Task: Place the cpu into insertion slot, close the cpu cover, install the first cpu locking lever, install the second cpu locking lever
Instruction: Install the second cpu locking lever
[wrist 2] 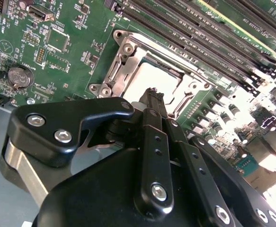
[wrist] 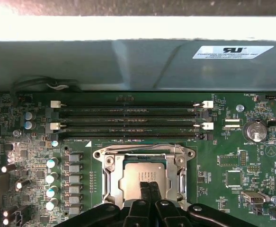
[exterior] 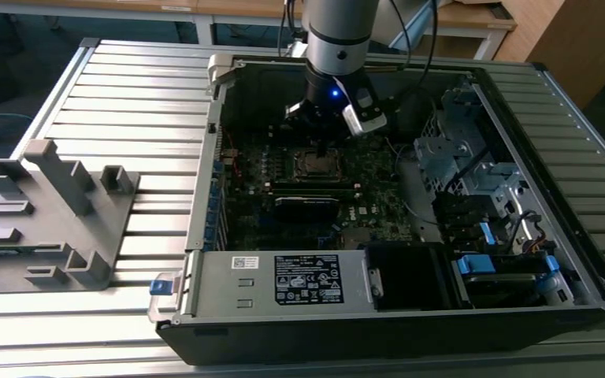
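Your gripper (wrist: 148, 188) hangs over the cpu (wrist: 142, 177), jaws together; press squarely, keeping the cpu cover (wrist: 145, 156) flat.

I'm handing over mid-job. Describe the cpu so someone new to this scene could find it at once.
Look inside the open computer case at the green motherboard, just below the row of long black memory slots. There a shiny cpu cover frames the cpu, under the shut gripper. It is the only plain dull-grey square among busy components.
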`<action>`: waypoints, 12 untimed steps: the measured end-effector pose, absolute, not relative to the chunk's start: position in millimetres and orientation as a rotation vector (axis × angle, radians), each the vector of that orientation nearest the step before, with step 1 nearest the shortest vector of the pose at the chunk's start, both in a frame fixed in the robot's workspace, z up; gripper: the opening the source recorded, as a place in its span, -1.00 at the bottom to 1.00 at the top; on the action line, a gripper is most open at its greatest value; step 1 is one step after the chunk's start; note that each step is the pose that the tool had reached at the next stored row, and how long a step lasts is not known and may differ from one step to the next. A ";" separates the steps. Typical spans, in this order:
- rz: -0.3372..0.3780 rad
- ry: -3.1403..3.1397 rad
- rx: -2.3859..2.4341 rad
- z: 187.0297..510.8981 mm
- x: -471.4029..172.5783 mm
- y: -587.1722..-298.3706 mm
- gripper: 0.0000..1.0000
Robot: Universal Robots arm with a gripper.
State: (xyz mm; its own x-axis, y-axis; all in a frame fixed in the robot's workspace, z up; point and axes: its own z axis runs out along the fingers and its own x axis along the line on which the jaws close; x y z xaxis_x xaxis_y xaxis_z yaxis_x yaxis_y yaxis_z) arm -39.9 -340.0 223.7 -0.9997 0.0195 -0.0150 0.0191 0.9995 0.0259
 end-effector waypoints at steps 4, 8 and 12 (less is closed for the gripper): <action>0.041 3.126 0.030 225.8 -39.8 -340.0 -0.79; 0.041 3.126 0.030 225.9 -39.8 -341.5 -0.79; 0.041 3.126 0.030 225.9 -39.9 -342.8 -0.79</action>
State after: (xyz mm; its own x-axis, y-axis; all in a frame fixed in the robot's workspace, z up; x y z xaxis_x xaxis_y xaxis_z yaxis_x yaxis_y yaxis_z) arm -39.9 -342.8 225.9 -0.9997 0.0196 -0.0151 0.0192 0.9995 0.0261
